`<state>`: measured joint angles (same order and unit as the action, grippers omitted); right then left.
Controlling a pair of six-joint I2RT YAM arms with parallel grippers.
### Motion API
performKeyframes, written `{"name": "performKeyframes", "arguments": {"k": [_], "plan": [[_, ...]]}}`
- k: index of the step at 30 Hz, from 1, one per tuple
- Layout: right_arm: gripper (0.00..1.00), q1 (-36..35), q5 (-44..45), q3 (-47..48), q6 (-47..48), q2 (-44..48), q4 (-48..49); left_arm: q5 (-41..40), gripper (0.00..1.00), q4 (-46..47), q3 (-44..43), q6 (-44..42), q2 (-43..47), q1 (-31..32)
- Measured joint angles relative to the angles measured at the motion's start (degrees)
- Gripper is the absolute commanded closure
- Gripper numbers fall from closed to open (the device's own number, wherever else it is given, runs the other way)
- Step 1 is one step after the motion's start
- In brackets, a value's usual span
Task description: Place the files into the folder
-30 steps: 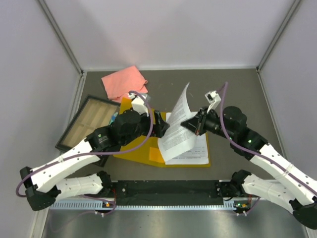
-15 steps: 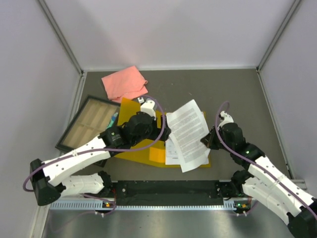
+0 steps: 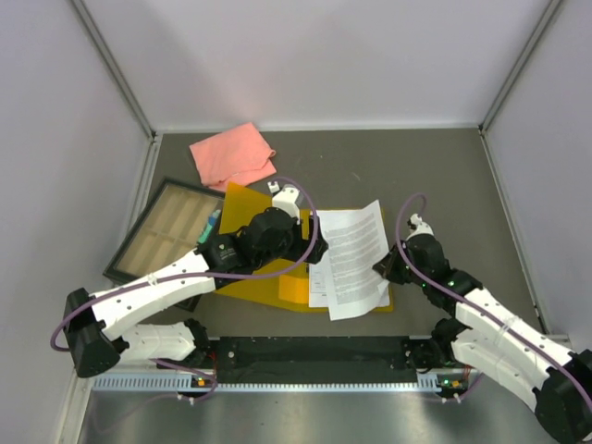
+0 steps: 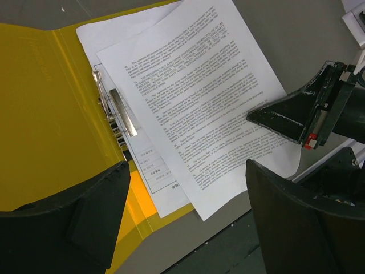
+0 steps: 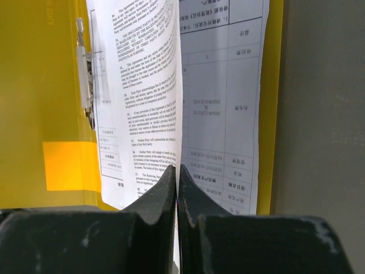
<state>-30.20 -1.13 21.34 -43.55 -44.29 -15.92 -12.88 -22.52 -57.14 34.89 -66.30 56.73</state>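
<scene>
The yellow folder lies open mid-table, its metal clip showing. White printed files lie on its right half. My right gripper is shut on the right edge of the top sheet, which lies slanted over the lower sheets. In the right wrist view the jaws pinch this sheet edge-on. My left gripper hovers open and empty over the folder's spine. Its view shows the sheet, the folder and the right gripper.
A pink cloth lies at the back left. A black-framed tray sits left of the folder, partly under my left arm. A black rail runs along the near edge. Walls enclose the table on three sides.
My right gripper has pulled back toward me and lowered the sheet from standing upright to lying over the folder. My left arm has reached further right over the folder.
</scene>
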Motion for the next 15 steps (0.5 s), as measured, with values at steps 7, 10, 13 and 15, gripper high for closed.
{"name": "performKeyframes", "arguments": {"k": [7, 10, 13, 15], "plan": [[1.0, 0.0, 1.7, 0.02, -3.52, -2.56, 3.72, 0.46, 0.14, 1.16, 0.39, 0.35, -1.07, 0.0], [1.0, 0.0, 1.7, 0.02, -4.61, -3.67, 4.7, 0.66, 0.14, 1.36, 0.66, 0.42, -1.11, 0.0], [1.0, 0.0, 1.51, 0.02, -5.62, -4.55, 5.77, 0.72, 0.14, 1.55, 0.7, 0.39, -1.11, 0.0], [1.0, 0.0, 1.46, 0.02, -6.14, -4.87, 6.62, 0.9, 0.14, 1.55, 0.7, 0.39, -1.11, 0.0]]}}
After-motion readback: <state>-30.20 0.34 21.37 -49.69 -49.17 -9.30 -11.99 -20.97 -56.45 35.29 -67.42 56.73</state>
